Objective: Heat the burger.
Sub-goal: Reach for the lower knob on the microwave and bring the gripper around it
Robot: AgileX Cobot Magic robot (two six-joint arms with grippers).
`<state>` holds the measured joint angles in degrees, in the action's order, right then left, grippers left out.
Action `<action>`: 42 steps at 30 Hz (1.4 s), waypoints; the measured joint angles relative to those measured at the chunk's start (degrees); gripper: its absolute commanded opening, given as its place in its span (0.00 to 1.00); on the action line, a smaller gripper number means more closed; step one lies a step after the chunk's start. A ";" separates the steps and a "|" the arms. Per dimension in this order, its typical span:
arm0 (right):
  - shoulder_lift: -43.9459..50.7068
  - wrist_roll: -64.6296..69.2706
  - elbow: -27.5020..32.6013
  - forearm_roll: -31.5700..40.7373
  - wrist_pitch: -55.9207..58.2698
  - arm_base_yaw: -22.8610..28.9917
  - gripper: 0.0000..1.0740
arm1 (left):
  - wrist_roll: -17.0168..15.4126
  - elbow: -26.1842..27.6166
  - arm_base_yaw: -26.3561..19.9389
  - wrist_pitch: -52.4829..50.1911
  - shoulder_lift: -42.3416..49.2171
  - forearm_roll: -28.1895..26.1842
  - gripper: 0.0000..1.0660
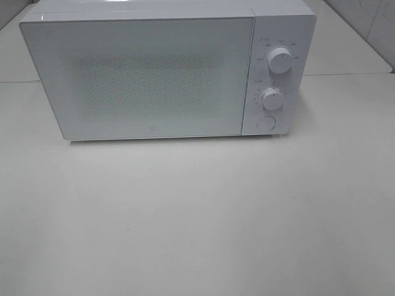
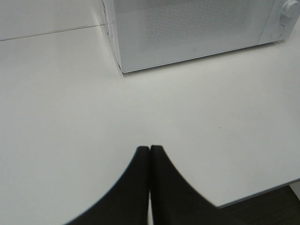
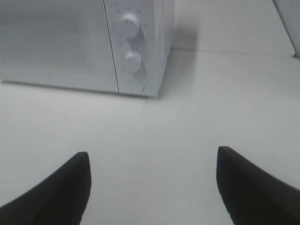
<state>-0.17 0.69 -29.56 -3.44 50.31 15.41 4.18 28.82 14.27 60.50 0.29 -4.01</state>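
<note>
The burger is out of view in every frame. A white microwave stands at the back of the table with its door closed. It also shows in the left wrist view as the microwave and in the right wrist view as the microwave. My left gripper is shut and empty, its black fingers pressed together over bare table in front of the microwave. My right gripper is open with nothing between its fingers, hovering back from the microwave's control side. Neither arm appears in the exterior high view.
The microwave panel carries two round knobs and a round button. The white table stretches in front of it. The table's near edge shows in the left wrist view.
</note>
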 measured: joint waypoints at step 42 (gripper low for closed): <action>-56.44 0.00 3.55 -1.72 -60.62 0.00 0.65 | -0.23 0.00 0.00 0.00 0.00 -0.29 0.00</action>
<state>-56.61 0.69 -26.01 -5.16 -10.31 15.41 3.95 28.82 14.27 60.50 0.29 -4.30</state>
